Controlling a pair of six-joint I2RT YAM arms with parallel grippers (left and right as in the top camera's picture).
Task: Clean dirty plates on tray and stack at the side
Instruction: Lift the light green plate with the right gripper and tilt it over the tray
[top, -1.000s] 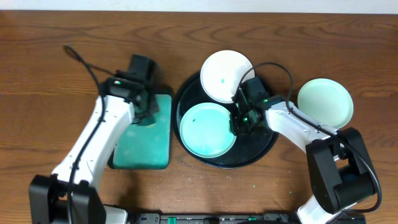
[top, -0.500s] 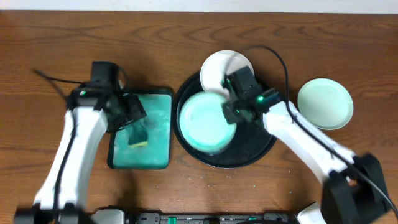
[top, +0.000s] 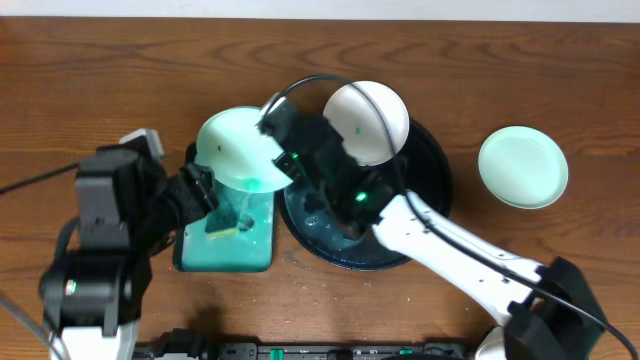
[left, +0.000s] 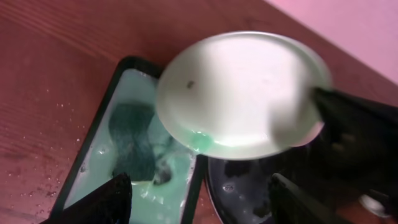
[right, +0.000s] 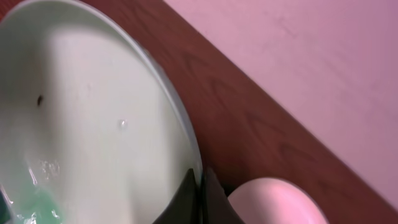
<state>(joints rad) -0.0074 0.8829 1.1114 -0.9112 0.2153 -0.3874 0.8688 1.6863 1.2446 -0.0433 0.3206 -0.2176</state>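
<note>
A pale mint plate hangs tilted over the rectangular teal tray, with a teal smear at its lower edge. My right gripper is shut on its rim. In the left wrist view the same plate fills the middle. My left gripper is open and empty beside the plate, with its fingers spread over the teal tray. A white plate leans on the far rim of the round black tray. A third plate lies on the table at the right.
A dark green sponge lies in soapy teal water in the rectangular tray. The wet black tray sits just right of it. My right arm reaches across the black tray. Brown wooden table lies all round.
My right gripper has lifted the mint plate off the black tray and carried it left over the teal tray. My left gripper has opened, left the sponge in the teal tray and drawn back.
</note>
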